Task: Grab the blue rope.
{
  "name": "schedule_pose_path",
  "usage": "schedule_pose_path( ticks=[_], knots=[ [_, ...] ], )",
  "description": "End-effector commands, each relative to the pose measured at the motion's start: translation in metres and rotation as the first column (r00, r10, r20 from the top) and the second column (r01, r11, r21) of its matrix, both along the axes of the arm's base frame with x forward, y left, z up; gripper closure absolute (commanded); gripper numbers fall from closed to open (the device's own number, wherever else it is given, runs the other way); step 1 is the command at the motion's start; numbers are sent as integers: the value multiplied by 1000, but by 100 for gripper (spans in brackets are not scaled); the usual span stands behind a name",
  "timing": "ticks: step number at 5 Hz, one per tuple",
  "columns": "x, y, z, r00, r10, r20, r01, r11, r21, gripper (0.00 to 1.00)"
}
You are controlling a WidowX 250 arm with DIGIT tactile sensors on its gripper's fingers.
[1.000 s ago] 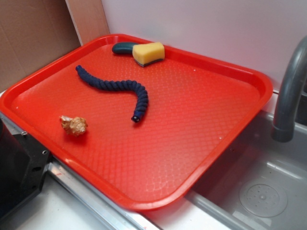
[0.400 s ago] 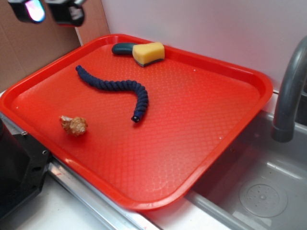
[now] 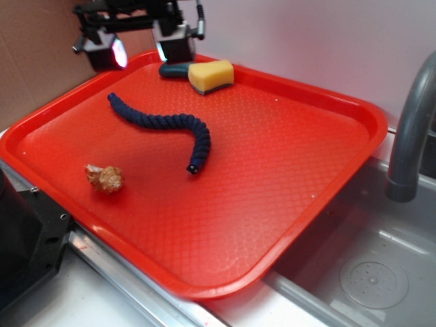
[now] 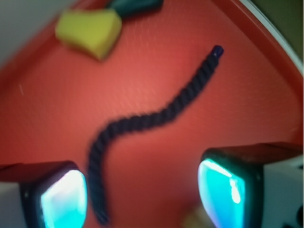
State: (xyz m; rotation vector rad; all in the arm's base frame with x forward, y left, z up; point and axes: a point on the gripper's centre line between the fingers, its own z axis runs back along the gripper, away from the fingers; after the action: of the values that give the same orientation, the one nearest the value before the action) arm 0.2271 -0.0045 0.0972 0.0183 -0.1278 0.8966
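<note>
The blue rope (image 3: 167, 127) is a dark navy twisted rope curved like a snake on the left half of the red tray (image 3: 286, 170). In the wrist view the blue rope (image 4: 156, 116) runs from upper right to lower left over the tray. My gripper (image 3: 139, 46) hangs high over the tray's left half, well above the rope. Its jaws are wide apart and empty. In the wrist view my gripper (image 4: 142, 197) shows two glowing cyan pads (image 4: 64, 199), with the rope's lower end just right of the left pad.
A yellow sponge (image 3: 210, 75) with a dark green handle (image 3: 175, 67) lies at the tray's far edge. A tan shell (image 3: 105, 178) lies near the tray's left front. A grey tap (image 3: 412, 129) and a sink (image 3: 368, 272) are at the right. A black block (image 3: 24, 238) stands front left.
My gripper has come into view from the upper left and moved down and right, now over the tray's left half. The rope, sponge and shell have not moved.
</note>
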Motion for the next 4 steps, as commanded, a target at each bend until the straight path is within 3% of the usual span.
schedule_pose_path(
  ticks=[1, 2, 3, 4],
  knots=[
    [12, 15, -45, 946, 312, -90, -310, 950, 40, 0],
    [26, 9, -74, 969, 226, -104, -226, 974, 9, 0],
    [26, 1, -90, 969, 204, -138, -202, 979, 33, 0],
    [19, 0, -91, 977, 144, -155, -143, 990, 22, 100]
  ],
)
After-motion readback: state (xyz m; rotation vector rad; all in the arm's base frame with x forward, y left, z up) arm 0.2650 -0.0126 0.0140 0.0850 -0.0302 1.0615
